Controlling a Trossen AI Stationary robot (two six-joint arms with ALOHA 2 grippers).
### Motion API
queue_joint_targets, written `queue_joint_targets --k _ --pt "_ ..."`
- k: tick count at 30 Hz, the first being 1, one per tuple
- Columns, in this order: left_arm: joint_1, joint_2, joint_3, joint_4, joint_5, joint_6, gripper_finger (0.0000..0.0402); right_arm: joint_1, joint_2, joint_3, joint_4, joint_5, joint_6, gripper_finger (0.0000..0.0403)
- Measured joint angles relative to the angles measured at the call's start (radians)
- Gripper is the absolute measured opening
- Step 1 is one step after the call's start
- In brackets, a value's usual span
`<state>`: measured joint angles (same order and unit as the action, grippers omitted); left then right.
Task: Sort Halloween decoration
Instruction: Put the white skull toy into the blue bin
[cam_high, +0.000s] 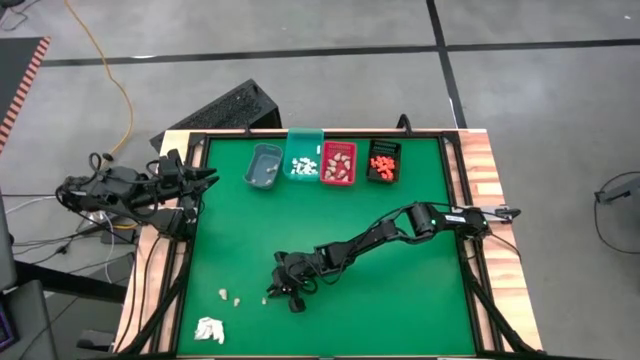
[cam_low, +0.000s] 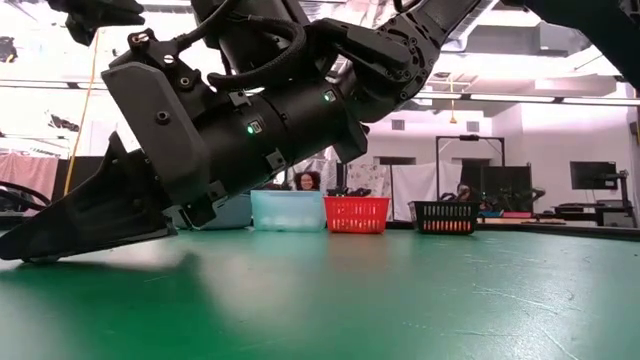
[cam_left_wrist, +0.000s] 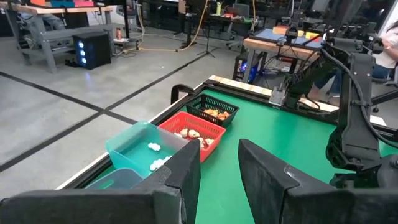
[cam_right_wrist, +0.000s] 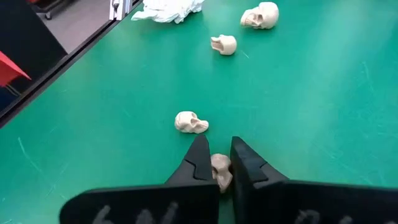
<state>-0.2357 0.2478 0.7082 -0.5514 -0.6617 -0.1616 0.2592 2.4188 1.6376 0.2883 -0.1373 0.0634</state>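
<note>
A tan skull (cam_right_wrist: 221, 171) is pinched between the right gripper (cam_right_wrist: 217, 167) fingers, low on the green table (cam_right_wrist: 323, 112). Three more skulls (cam_right_wrist: 191, 122) are scattered nearby, probably the same kind. The left gripper (cam_left_wrist: 219, 174) is parked narrowly open near the bins (cam_left_wrist: 193, 132).

four loose beige skulls (cam_right_wrist: 191, 122), four bins (cam_high: 265, 166), one paper wad (cam_high: 209, 329)

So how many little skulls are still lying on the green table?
4: one between the right hand's fingers, one just ahead of it, and two farther off near the white wad. More could be hidden.
</note>
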Motion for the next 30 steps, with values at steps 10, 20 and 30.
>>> queue_joint_targets --k 10,20,30 --pt "0.000 0.000 0.000 0.000 0.000 0.000 0.0099 -0.053 -0.061 0.007 -0.043 0.012 0.018 0.0017" --pt "0.000 0.000 0.000 0.003 0.000 -0.014 0.0099 -0.167 -0.073 0.220 -0.174 0.034 -0.070 0.0017" --pt "0.000 0.000 0.000 0.003 0.000 -0.016 0.0099 -0.358 -0.078 0.414 -0.367 0.088 -0.252 0.0021"
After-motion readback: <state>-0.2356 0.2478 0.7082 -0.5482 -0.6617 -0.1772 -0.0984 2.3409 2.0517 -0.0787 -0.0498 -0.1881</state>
